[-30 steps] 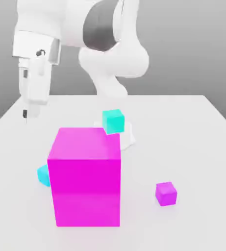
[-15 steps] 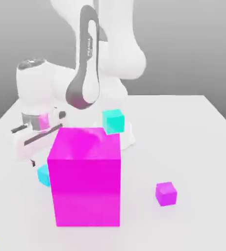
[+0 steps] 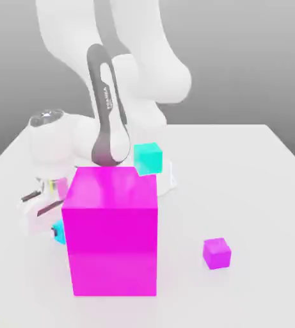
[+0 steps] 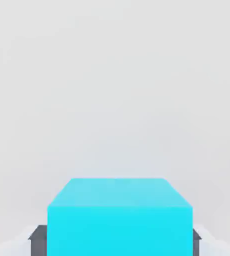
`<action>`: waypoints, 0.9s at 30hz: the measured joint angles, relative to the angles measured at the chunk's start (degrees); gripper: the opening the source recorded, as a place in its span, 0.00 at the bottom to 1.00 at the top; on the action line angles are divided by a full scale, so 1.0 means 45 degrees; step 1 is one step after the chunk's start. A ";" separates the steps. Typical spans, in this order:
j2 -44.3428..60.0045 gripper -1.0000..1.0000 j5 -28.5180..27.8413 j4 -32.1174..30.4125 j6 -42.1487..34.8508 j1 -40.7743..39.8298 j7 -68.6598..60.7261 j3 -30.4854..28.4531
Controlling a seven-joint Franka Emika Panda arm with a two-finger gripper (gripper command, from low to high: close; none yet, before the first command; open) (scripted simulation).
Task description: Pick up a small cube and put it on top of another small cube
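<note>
While the white desk (image 3: pixel 252 173) carries everything, the big magenta cube (image 3: pixel 111 230) makes the best landmark: it stands in the middle foreground, and the arm (image 3: pixel 108 102) bends down behind it and toward the exterior view's left. At that cube's lower corner on the exterior view's left sits the small sky-blue cube (image 3: pixel 58 232), half hidden by it, with the claw (image 3: pixel 47 214) low over the desk right there. From the hand view the small sky-blue cube (image 4: pixel 119 217) sits between the dark fingertips (image 4: pixel 38 239), which press both its flanks, so the claw looks clamped on it. The greener turquoise cube (image 3: pixel 148 157) rests on the big cube's top rear corner; the small magenta cube (image 3: pixel 216 252) lies well apart on the exterior view's right. To do this step well, I judge the lift should go straight up first, clear of the big cube's wall, keeping the grip square so the cube does not twist.
</note>
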 joint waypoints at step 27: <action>-0.8366 0.00 -0.0632 0.1812 -0.9308 0.2629 -0.6969 0.1366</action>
